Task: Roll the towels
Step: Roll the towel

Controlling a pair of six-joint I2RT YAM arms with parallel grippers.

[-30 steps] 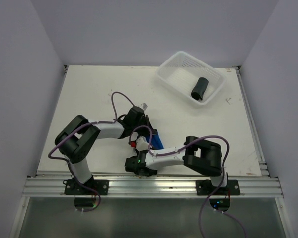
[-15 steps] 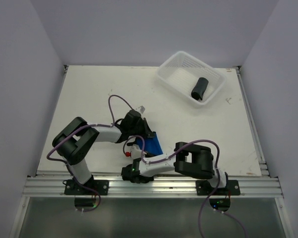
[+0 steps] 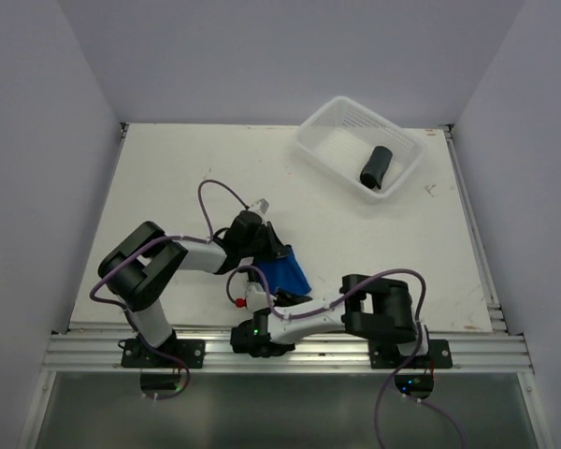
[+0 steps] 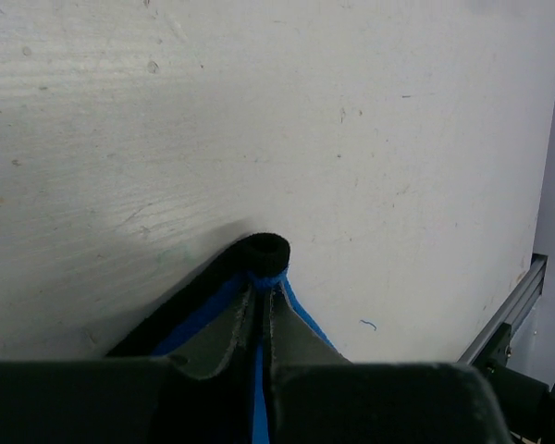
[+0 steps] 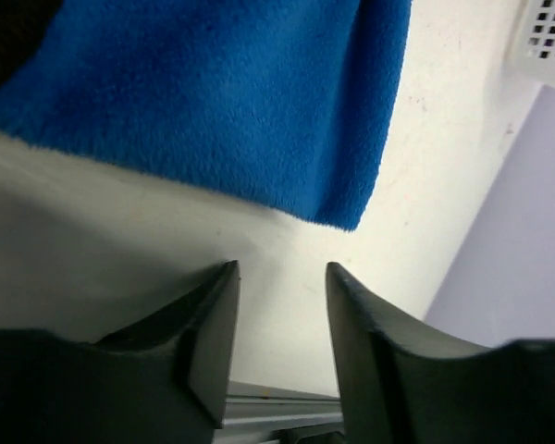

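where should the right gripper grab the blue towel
Probably the free corner of the blue towel, just ahead of the open right gripper, coming in from the near edge of the table. The left gripper pinches its black-edged end, leaving this corner loose.

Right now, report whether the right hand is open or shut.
Open: in its wrist view the right hand shows a bare gap between its fingers, with the blue towel beyond them.
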